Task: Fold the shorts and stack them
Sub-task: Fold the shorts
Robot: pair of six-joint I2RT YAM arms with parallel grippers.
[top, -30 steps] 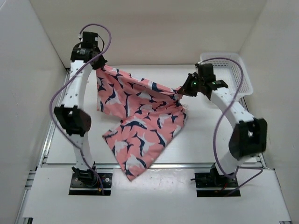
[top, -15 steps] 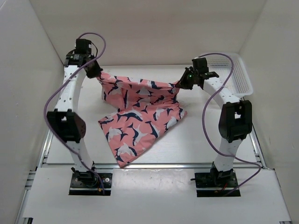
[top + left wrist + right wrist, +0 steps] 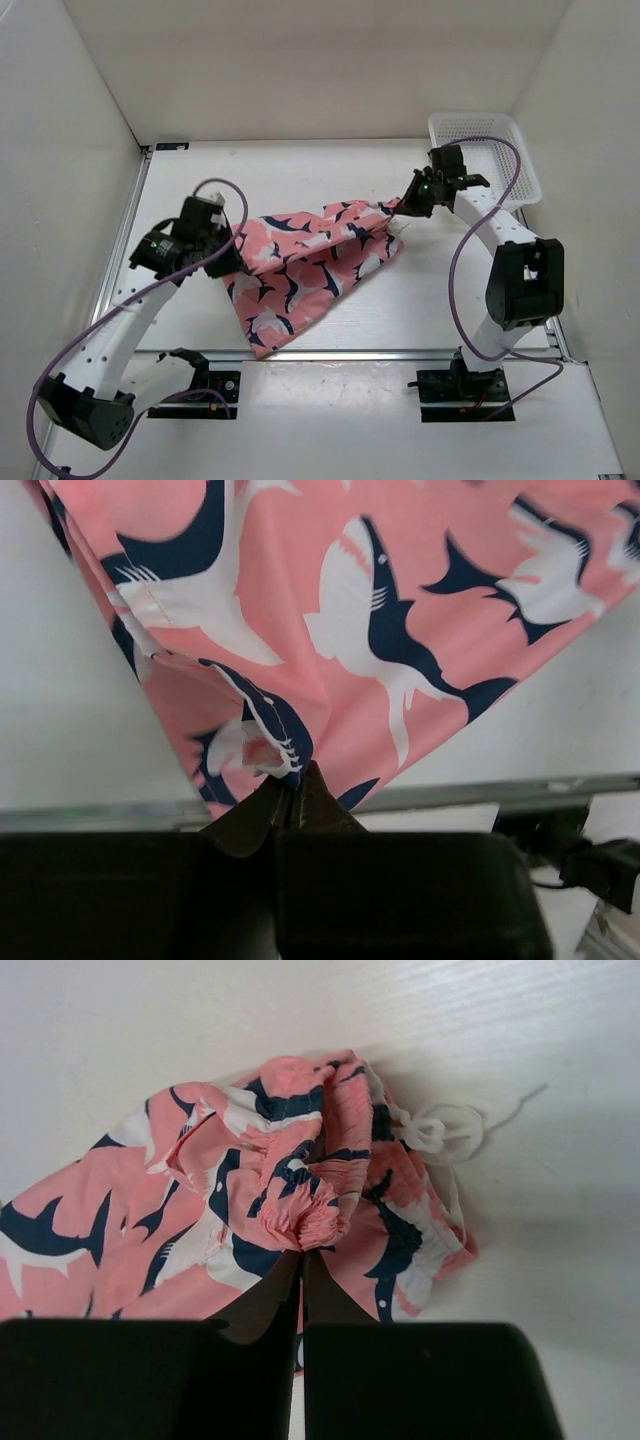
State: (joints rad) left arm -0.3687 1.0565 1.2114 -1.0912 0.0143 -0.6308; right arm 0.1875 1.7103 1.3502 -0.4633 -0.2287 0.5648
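The coral-pink shorts (image 3: 305, 265) with navy-and-white sharks are held stretched across the middle of the table, one end trailing toward the near edge. My left gripper (image 3: 228, 258) is shut on their left edge; in the left wrist view the fingertips pinch a hem fold (image 3: 275, 760) of the shorts (image 3: 400, 600). My right gripper (image 3: 400, 205) is shut on the gathered waistband at the right end; in the right wrist view the tips pinch the ruffled band (image 3: 310, 1225), with the white drawstring (image 3: 445, 1130) lying on the table beside it.
A white mesh basket (image 3: 490, 155) stands at the back right, just behind the right arm. The table's near edge rail (image 3: 330, 352) runs close to the shorts' trailing end. White walls enclose the left, back and right.
My left gripper has swung from the back left down and toward the near side, carrying its edge of the shorts. The right gripper has lowered slightly. The shorts are still stretched between the grippers.
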